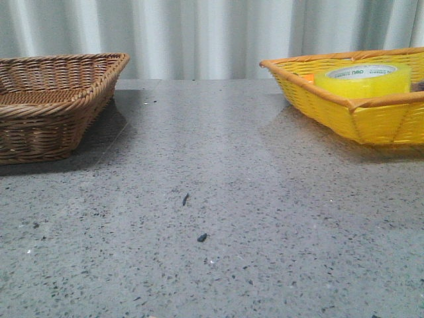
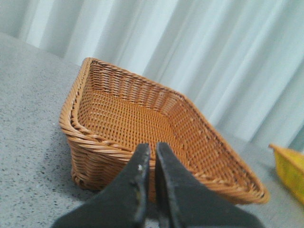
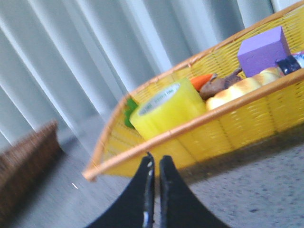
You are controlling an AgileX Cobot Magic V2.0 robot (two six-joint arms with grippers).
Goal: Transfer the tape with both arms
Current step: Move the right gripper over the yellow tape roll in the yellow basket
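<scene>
Yellow tape (image 1: pixel 363 80) lies in the yellow basket (image 1: pixel 371 122) at the table's right, untouched; the brown wicker basket (image 1: pixel 46 112) sits well apart on the left. Both the right gripper (image 3: pixel 154 166) and left gripper (image 2: pixel 152 156) are clenched on nothing; the task looks unstarted, so the right must part its fingers and reach in.

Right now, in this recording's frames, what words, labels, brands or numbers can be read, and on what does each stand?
Green lettering on the white inner core of the tape, which lies in the yellow basket: a few characters show in the front view, too small and upside down to read with certainty.
The same print on the tape in the right wrist view: blurred, not readable.
Brown wicker basket, table, curtain: no text.
</scene>
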